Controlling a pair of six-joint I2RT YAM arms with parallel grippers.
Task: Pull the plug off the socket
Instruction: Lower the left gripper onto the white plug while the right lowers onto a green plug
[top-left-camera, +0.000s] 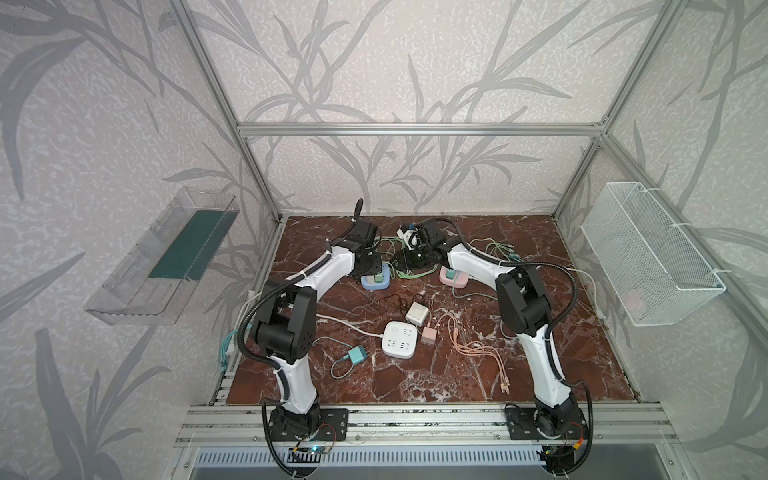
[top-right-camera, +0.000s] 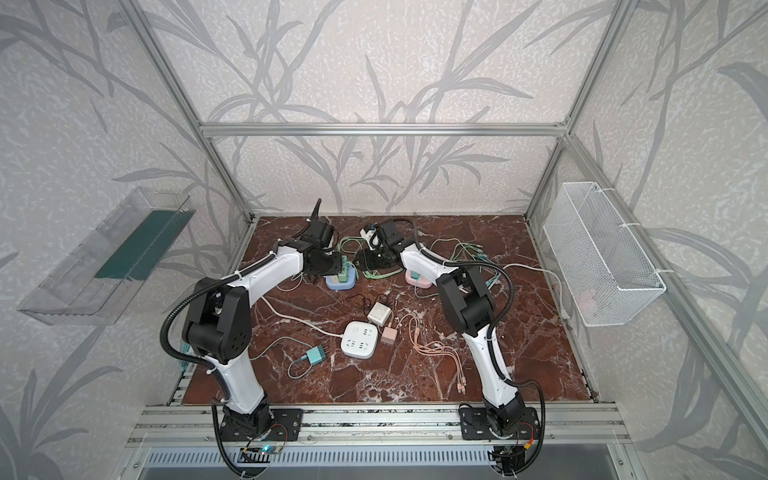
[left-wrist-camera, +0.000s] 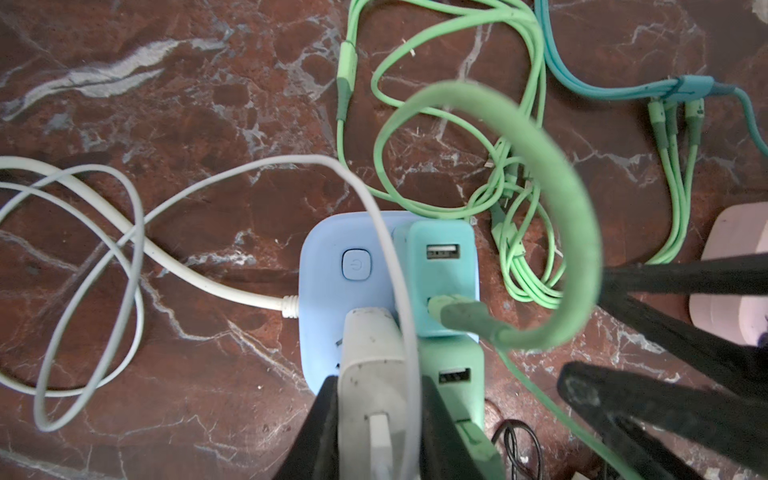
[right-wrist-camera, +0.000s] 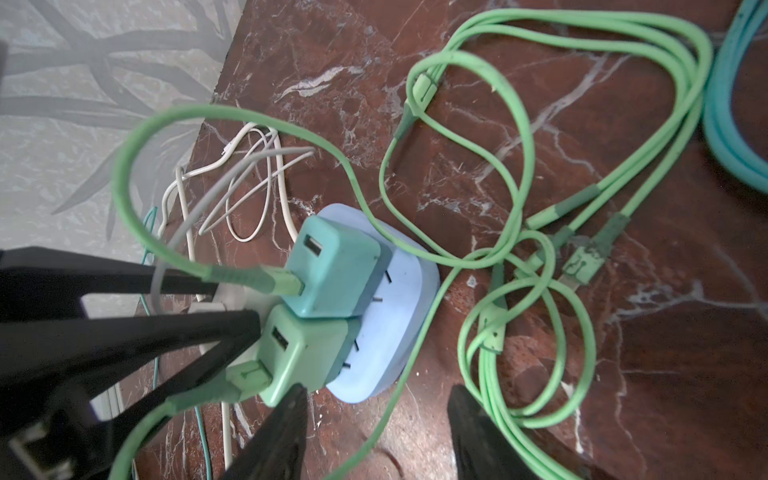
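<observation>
A light blue socket (left-wrist-camera: 328, 299) lies on the marble table, seen in both top views (top-left-camera: 374, 283) (top-right-camera: 340, 283). Three plugs stand in it: a white plug (left-wrist-camera: 374, 357), a teal plug (left-wrist-camera: 440, 282) and a green plug (left-wrist-camera: 455, 374). My left gripper (left-wrist-camera: 379, 388) is shut on the white plug, one finger on each side of it. My right gripper (right-wrist-camera: 380, 399) hovers open by the socket's (right-wrist-camera: 399, 316) edge, one fingertip (right-wrist-camera: 297, 399) close to the green plug (right-wrist-camera: 303, 353). A thin green cable runs loose between its fingers.
Green cables (right-wrist-camera: 519, 249) and a teal cable (right-wrist-camera: 731, 137) lie coiled beside the socket. A white cord (left-wrist-camera: 137, 257) loops away from it. A pink socket (top-left-camera: 453, 277) lies to the right of the light blue one; a white socket (top-left-camera: 400, 338) and loose chargers lie nearer the front. A wire basket (top-left-camera: 648, 257) hangs on the right wall.
</observation>
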